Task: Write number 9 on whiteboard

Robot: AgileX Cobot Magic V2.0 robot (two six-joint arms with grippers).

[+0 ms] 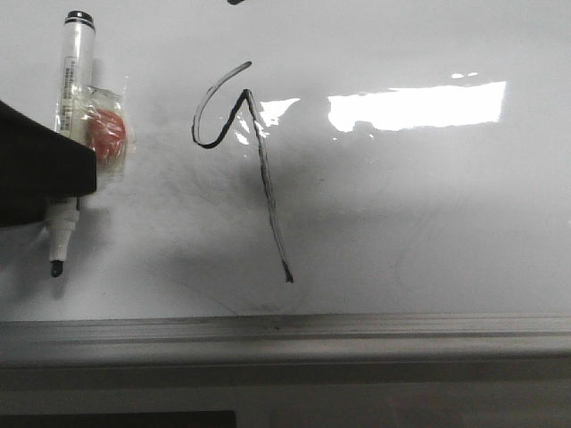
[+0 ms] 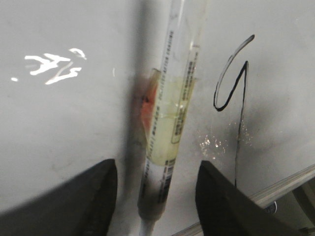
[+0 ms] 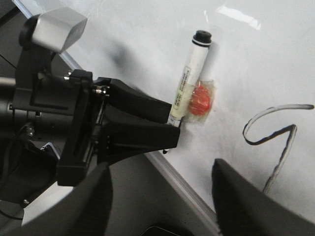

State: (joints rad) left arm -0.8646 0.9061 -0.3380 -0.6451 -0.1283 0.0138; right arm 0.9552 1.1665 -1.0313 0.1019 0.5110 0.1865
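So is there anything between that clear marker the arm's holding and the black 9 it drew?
A red plastic-wrapped item and bare glossy white whiteboard separate the clear marker from the number 9; the front view shows it.

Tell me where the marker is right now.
In the front view the marker is at the far left of the whiteboard, left of the number 9, between the left gripper's fingers.
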